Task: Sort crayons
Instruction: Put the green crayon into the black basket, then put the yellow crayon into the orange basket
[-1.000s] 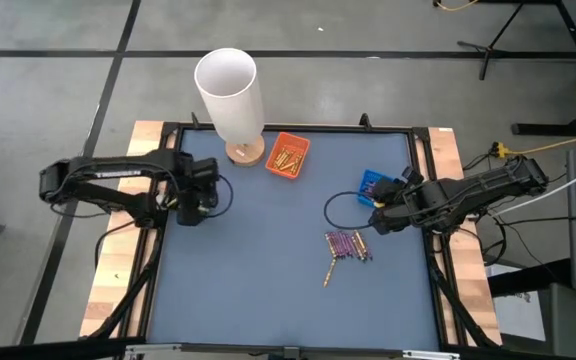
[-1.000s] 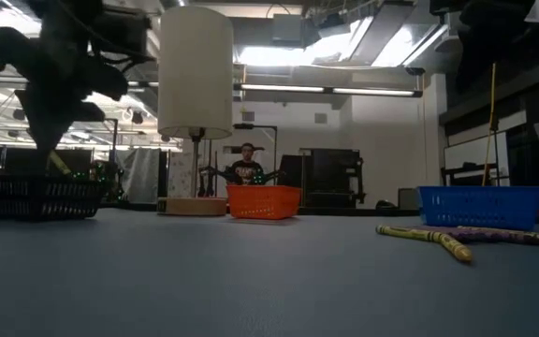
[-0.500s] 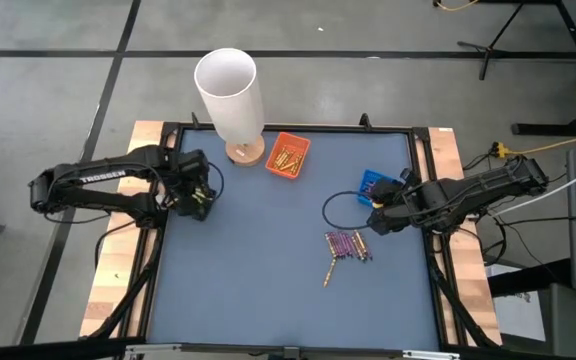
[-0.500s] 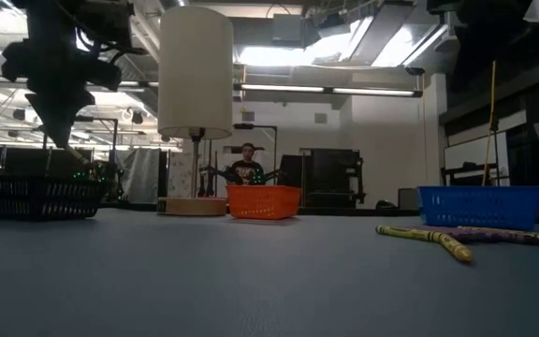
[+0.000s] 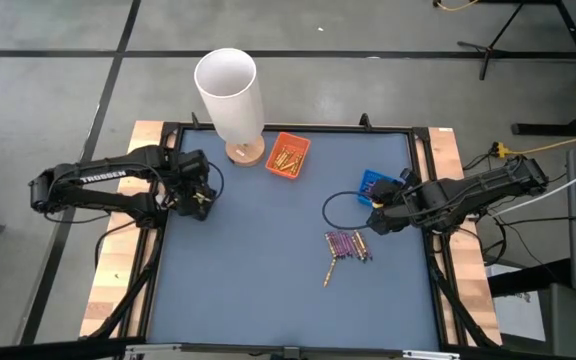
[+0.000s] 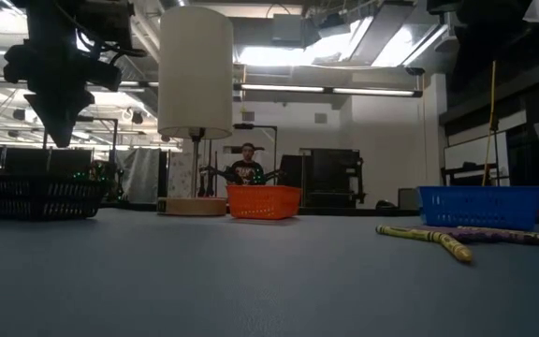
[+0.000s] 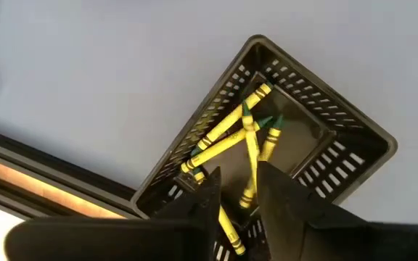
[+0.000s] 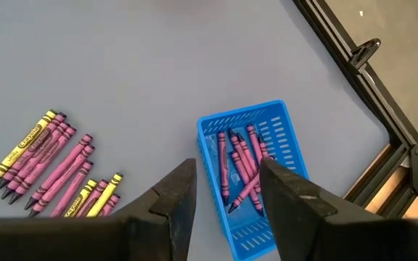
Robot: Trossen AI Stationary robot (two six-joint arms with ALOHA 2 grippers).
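Note:
My left gripper (image 7: 238,199) hangs open, pointing down, over a black basket (image 7: 339,130) at the table's left edge. Several yellow crayons (image 7: 231,130) lie in the basket, and one more yellow crayon (image 7: 229,230) shows below the gap between the fingers. My right gripper (image 8: 227,192) stands open above a blue basket (image 8: 281,123) that holds purple crayons (image 8: 242,163). Loose purple and yellow crayons (image 5: 346,245) lie on the mat near the right gripper (image 5: 380,215).
An orange basket (image 5: 289,155) with gold crayons sits at the far middle. Beside it stands a tall white cylinder (image 5: 230,90) on a wooden base. One crayon (image 5: 329,270) lies apart from the pile. A black cable (image 5: 338,205) loops by the blue basket. A person sits far behind the table (image 6: 247,164).
My left gripper has risen a little and turned above the black basket. The yellow crayon that stuck out below its fingertips in the low view is gone from there: the gripper has let it go. My right arm has kept still.

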